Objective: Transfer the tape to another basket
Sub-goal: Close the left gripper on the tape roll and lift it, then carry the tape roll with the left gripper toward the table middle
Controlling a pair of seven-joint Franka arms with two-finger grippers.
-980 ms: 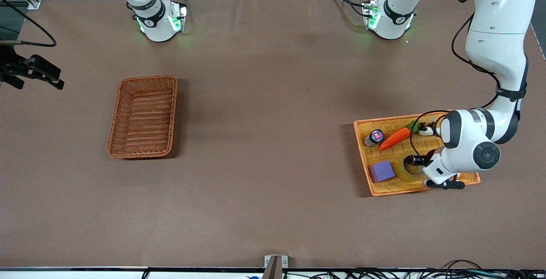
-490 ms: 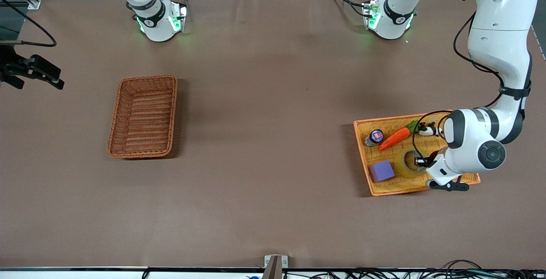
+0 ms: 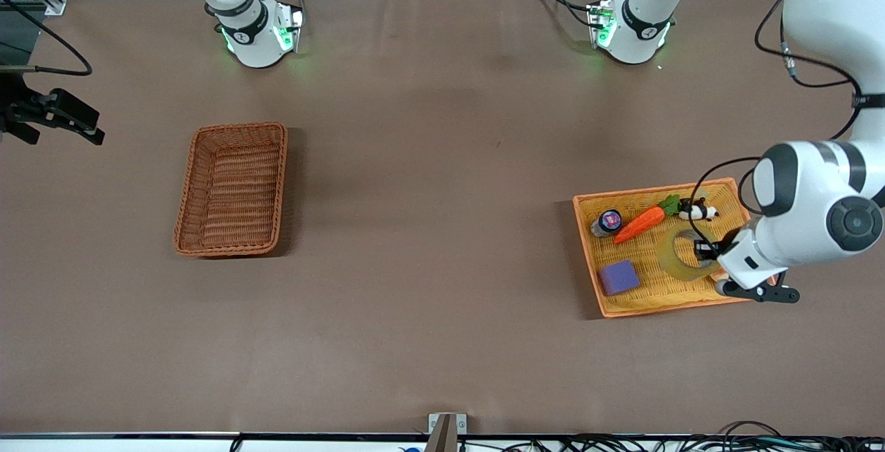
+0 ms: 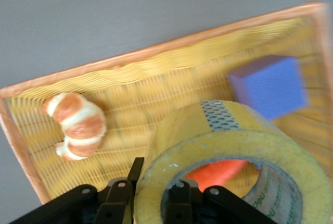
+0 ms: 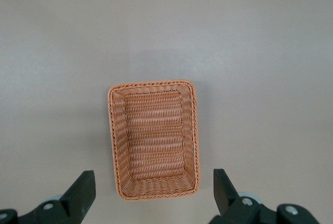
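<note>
Tape [image 3: 676,256] yellowish translucent ring, wall pinched by left gripper [image 4: 151,203], right gripper [image 5: 151,193] spread

Front cam: high, faces robots, whole table. L wrist cam: close on tape [image 4: 229,151], tray [image 4: 130,62]. R wrist cam: high over basket [image 5: 153,139]; all shared w/ front.

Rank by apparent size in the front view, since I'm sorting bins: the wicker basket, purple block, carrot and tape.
1. wicker basket
2. tape, lifted in the left end effector and partly hidden
3. carrot and purple block, too alike to rank
</note>
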